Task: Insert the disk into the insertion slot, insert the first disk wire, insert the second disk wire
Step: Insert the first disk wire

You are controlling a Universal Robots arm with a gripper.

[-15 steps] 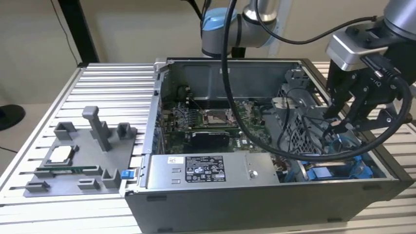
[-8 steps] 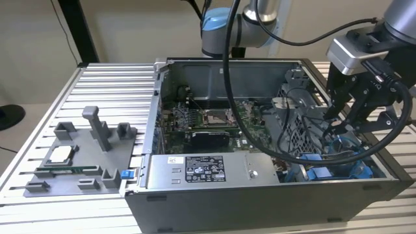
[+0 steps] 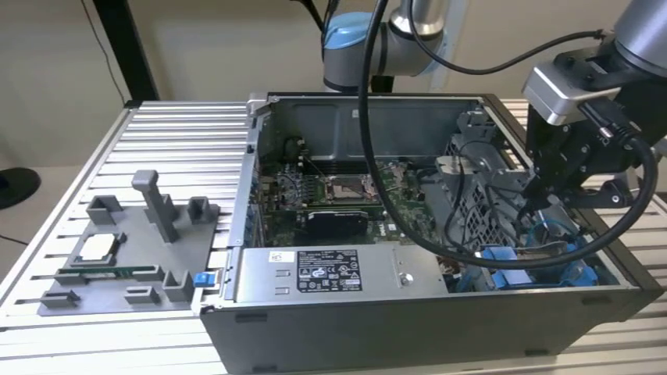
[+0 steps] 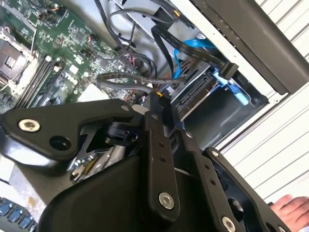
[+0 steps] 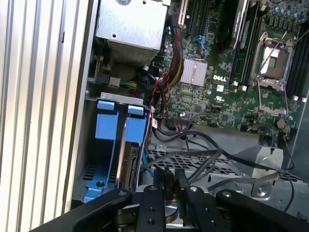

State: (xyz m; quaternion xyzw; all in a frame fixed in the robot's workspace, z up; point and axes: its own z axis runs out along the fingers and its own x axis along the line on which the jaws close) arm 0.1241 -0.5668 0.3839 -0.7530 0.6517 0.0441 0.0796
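Case (image 3: 417, 336) near wall closest, side open, on a ribbed table (image 3: 187, 141). Exterior view's left: grey tray (image 3: 140, 262) of parts, well apart from the work. Next, power box (image 3: 312, 273) along the near wall, board (image 3: 396, 187) behind it. Further right, the slot (image 5: 116, 100); disk (image 5: 129, 166) stands on edge in it between blue rails (image 5: 107, 126), looks seated. Loose wires (image 5: 212, 155) loop over the bay. Gripper (image 5: 174, 178) hangs just above them at the exterior view's far right, fingers (image 5: 167, 180) drawn nearly together; whether a wire end is pinched between them, cannot tell. Risk, my judgement: fingers snag a loop and drag it, or a plug meets the disk askew and jams. A hand (image 4: 292, 210) lies outside the case.
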